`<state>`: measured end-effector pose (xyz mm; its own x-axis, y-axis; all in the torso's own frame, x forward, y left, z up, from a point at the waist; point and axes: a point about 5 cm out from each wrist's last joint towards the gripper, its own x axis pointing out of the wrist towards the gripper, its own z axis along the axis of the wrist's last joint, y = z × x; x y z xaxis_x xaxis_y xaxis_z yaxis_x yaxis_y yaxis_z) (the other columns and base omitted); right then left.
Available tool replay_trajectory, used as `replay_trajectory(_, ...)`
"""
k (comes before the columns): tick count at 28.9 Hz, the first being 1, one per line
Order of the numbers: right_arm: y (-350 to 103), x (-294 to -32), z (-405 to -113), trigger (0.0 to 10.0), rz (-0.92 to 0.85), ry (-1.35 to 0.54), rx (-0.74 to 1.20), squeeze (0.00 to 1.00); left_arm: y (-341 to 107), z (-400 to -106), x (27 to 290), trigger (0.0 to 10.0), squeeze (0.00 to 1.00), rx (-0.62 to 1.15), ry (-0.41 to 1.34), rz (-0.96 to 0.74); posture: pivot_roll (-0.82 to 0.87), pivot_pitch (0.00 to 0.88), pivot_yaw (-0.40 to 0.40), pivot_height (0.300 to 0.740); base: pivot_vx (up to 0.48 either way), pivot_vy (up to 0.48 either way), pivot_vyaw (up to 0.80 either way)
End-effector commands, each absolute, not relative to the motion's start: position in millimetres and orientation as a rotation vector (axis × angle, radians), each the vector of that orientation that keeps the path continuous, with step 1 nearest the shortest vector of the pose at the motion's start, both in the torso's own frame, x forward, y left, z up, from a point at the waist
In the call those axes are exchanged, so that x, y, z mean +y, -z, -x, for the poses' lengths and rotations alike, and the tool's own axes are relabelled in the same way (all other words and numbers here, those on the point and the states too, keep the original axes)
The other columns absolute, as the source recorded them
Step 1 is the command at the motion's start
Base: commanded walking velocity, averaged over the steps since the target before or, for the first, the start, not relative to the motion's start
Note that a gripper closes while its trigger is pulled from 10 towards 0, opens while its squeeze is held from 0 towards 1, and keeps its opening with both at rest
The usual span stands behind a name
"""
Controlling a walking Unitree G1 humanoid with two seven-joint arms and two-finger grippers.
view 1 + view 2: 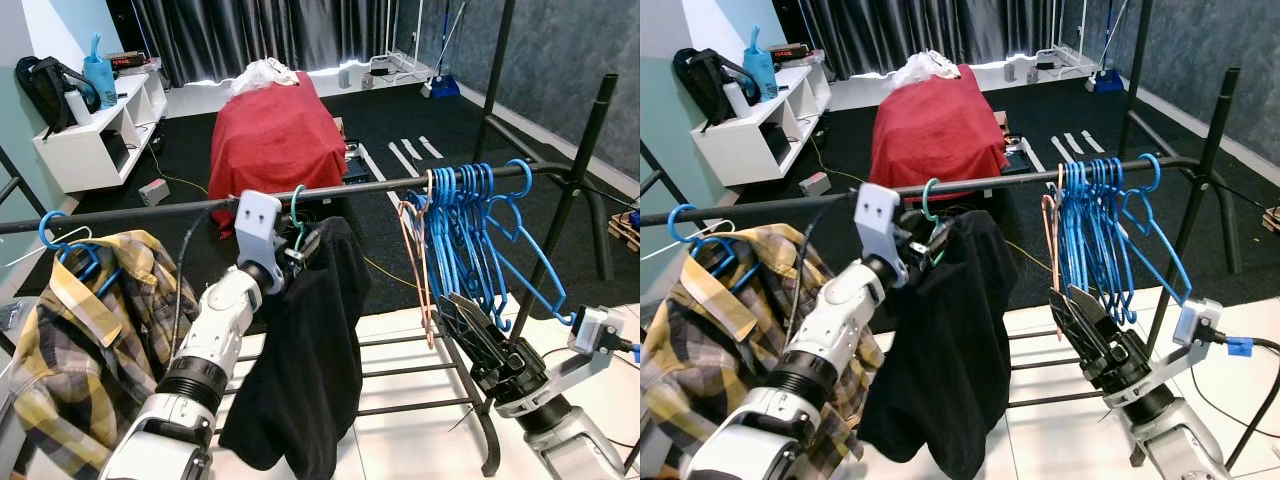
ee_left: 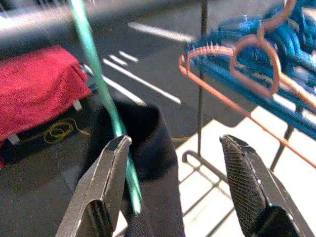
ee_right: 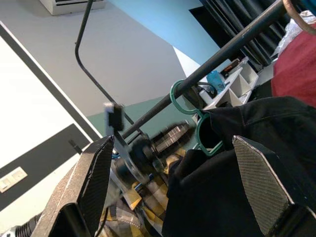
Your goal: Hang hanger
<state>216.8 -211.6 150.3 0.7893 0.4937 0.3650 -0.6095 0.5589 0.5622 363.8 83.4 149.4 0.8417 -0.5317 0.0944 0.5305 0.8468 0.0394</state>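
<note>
While unclamped, green hanger (image 2: 101, 89) beside left jaws.

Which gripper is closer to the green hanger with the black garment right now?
Left. The left gripper is right at the green hanger, just below its hook on the rail, fingers open. The right gripper is off to the side, below the blue hangers, also open.

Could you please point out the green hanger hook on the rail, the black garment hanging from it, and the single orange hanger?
green plastic hanger hook (image 1: 927, 199), right eye view, curve over the rail.
black fabric garment (image 1: 315, 350), left eye view, middle of the cloth.
orange wire hanger (image 1: 420, 262), left eye view, its sloping arm.
</note>
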Motion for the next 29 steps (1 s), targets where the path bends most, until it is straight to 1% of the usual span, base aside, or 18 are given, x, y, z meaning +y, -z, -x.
replay_trajectory(1,-154,-210,-215,10.0,-0.723,-0.659,-0.179,0.00,-137,-364,85,10.0,0.00,-0.040,0.545,-0.064,-0.30,0.000,0.088,0.740,0.000,0.000,0.00)
replay_trajectory(2,-154,-211,-215,10.0,-0.723,-0.655,-0.180,0.00,-133,-365,88,10.0,0.00,-0.011,0.528,-0.079,-0.30,0.000,0.088,0.740,0.000,0.000,0.00)
replay_trajectory(5,-154,-211,-215,10.0,-0.724,-0.653,-0.180,0.00,-132,-366,90,10.0,0.00,0.003,0.516,-0.080,-0.30,0.000,0.088,0.740,0.000,0.000,0.00)
replay_trajectory(8,-154,-211,-214,10.0,-0.725,-0.650,-0.183,0.00,-125,-369,97,10.0,0.00,0.051,0.437,-0.088,-0.31,0.000,0.090,0.740,0.000,0.000,0.00)
replay_trajectory(9,-154,-211,-214,10.0,-0.725,-0.650,-0.183,0.00,-125,-369,97,10.0,0.00,0.051,0.437,-0.088,-0.31,0.000,0.090,0.740,0.000,0.000,0.00)
replay_trajectory(10,-155,-211,-214,10.0,-0.726,-0.649,-0.184,0.00,-125,-371,101,10.0,0.00,0.055,0.395,-0.078,-0.31,0.000,0.090,0.740,0.000,0.000,0.00)
replay_trajectory(12,-155,-211,-214,10.0,-0.726,-0.649,-0.184,0.00,-125,-371,101,10.0,0.00,0.055,0.395,-0.078,-0.31,0.000,0.090,0.740,0.000,0.000,0.00)
replay_trajectory(13,-156,-211,-213,10.0,-0.726,-0.648,-0.186,0.00,-130,-376,107,10.0,0.00,0.038,0.317,-0.044,-0.31,0.000,0.087,0.740,0.000,0.000,0.00)
replay_trajectory(16,-156,-211,-212,10.0,-0.725,-0.648,-0.185,0.00,-133,-377,109,10.0,0.00,0.022,0.290,-0.020,-0.31,0.000,0.086,0.740,0.000,0.000,0.00)
replay_trajectory(20,-156,-211,-212,10.0,-0.725,-0.649,-0.184,0.00,-131,-377,108,10.0,0.00,0.029,0.290,-0.013,-0.31,0.000,0.085,0.740,0.000,0.000,0.00)
replay_trajectory(21,-157,-211,-212,10.0,-0.725,-0.649,-0.183,0.00,-127,-375,107,10.0,0.00,0.052,0.298,-0.012,-0.31,0.000,0.084,0.740,0.000,0.000,0.00)
replay_trajectory(22,-157,-211,-213,10.0,-0.723,-0.649,-0.181,0.00,-110,-369,99,10.0,0.00,0.148,0.357,-0.031,-0.31,0.000,0.084,0.740,0.000,0.000,0.00)
replay_trajectory(26,-157,-211,-212,10.0,-0.723,-0.649,-0.181,0.00,-103,-366,96,10.0,0.00,0.180,0.384,-0.044,-0.31,0.000,0.083,0.740,0.000,0.000,0.00)
replay_trajectory(29,-158,-212,-212,10.0,-0.722,-0.646,-0.181,0.00,-88,-357,84,10.0,0.00,0.250,0.462,-0.064,-0.31,0.000,0.083,0.740,0.000,0.000,0.00)
